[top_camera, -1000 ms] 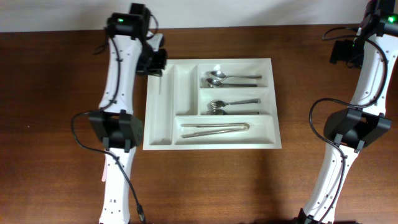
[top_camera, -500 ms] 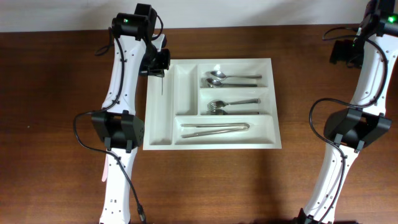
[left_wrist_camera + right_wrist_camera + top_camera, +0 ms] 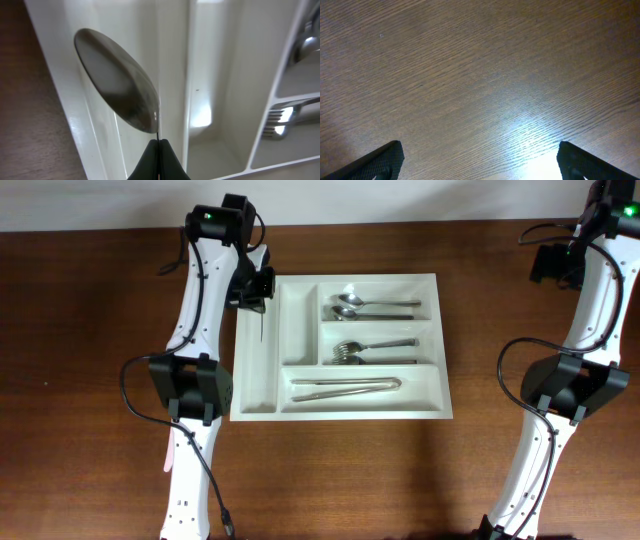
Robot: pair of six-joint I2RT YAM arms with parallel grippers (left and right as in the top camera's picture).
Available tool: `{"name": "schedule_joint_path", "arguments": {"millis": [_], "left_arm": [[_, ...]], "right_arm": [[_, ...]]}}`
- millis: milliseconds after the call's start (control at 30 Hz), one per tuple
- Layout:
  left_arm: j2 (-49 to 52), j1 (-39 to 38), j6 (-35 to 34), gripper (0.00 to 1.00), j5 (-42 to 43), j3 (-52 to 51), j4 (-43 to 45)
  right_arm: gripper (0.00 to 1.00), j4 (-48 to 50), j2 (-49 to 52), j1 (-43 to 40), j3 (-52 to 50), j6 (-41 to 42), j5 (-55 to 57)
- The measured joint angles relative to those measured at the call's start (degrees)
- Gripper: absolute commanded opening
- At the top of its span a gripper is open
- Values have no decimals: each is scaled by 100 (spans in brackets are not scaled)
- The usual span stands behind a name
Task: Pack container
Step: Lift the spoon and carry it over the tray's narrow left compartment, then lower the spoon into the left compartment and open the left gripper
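The left gripper [image 3: 254,286], clamped on a spoon [image 3: 120,87], has dipped slightly since a second ago, still above the tray's leftmost narrow compartment. The tray lies unmoved mid-table between the arms. The right gripper [image 3: 477,162] hangs wide open over bare table [image 3: 480,75], unchanged.

You're looking at a dark brown wooden table [image 3: 90,480], with the grain running left to right in the overhead view. A pale wall [image 3: 400,198] shows as a strip beyond its far edge. In the right wrist view, a bright patch of glare [image 3: 540,137] lies on the wood. A tiny pale speck [image 3: 45,384] sits near the table's left side.
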Motion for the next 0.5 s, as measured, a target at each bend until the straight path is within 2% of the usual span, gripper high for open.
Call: {"name": "schedule_joint_path", "arguments": {"millis": [400,500], "left_arm": [[0,0,0,2,-142,-719,0],[0,0,0,9,-142,-789,-2]], "right_arm": [[99,-2,0,0,0,-2,0],[99,0,0,0,0,-4,0]]}}
